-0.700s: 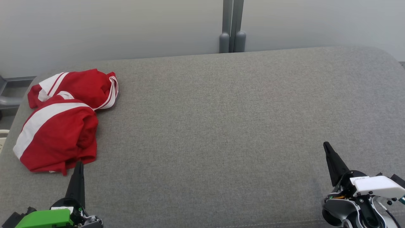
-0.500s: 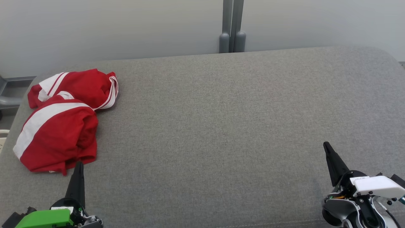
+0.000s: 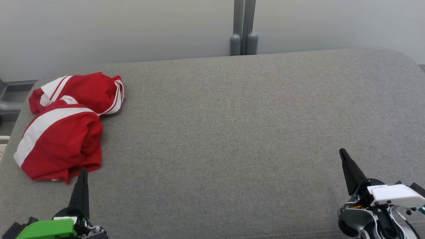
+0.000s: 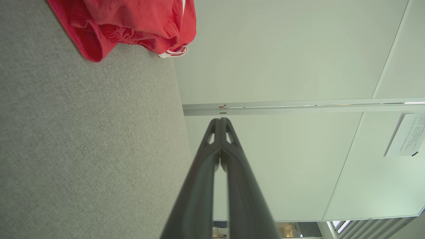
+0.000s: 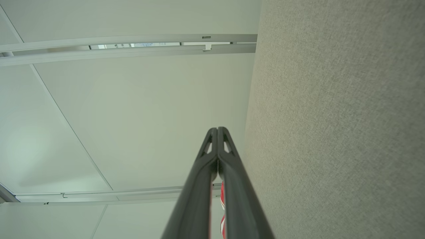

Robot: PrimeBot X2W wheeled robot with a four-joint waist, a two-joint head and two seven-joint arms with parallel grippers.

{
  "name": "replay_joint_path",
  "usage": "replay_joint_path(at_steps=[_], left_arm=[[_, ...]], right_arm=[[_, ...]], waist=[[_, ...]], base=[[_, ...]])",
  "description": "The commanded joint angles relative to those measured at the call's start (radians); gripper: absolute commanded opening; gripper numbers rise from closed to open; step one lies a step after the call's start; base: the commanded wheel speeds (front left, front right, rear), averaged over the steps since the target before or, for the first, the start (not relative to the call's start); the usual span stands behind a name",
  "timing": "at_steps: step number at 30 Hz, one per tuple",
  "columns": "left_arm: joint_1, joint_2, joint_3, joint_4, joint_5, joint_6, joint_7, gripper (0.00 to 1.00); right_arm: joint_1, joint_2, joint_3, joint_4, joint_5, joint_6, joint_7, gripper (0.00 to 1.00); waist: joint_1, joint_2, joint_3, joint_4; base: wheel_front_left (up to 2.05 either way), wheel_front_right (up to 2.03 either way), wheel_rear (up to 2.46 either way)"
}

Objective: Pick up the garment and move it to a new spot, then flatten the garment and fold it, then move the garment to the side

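On the table (image 3: 232, 132), far left, I see a crumpled red-and-white garment (image 3: 63, 132); left claw (image 3: 82, 172) and right claw (image 3: 341, 152) are pinched together, empty.

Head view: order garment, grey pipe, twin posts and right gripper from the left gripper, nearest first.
1. Garment, just ahead of the left gripper.
2. Pipe, far left, past the cushion's edge.
3. Posts, back centre, and right gripper, far right: too close to call.
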State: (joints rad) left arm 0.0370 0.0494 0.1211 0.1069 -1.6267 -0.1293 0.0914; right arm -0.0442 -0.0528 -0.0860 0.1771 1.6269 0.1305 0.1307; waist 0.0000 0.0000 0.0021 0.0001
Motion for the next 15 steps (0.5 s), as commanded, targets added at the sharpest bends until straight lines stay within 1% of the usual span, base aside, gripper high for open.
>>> replay_joint_path(at_steps=[1,15], left_arm=[[-0.011,0.0,0.001,-0.001,-0.002,-0.006,0.001,0.0],[-0.011,0.0,0.001,-0.001,-0.002,-0.006,0.001,0.0]], right_arm=[[0.009,-0.002,-0.003,-0.002,-0.005,0.0,0.003,0.0],[0.009,-0.002,-0.004,-0.002,-0.006,0.0,0.004,0.0]], waist=[[0.0,0.0,0.0,0.0],[0.0,0.0,0.0,0.0]], base=[[0.0,0.0,0.0],[0.0,0.0,0.0]])
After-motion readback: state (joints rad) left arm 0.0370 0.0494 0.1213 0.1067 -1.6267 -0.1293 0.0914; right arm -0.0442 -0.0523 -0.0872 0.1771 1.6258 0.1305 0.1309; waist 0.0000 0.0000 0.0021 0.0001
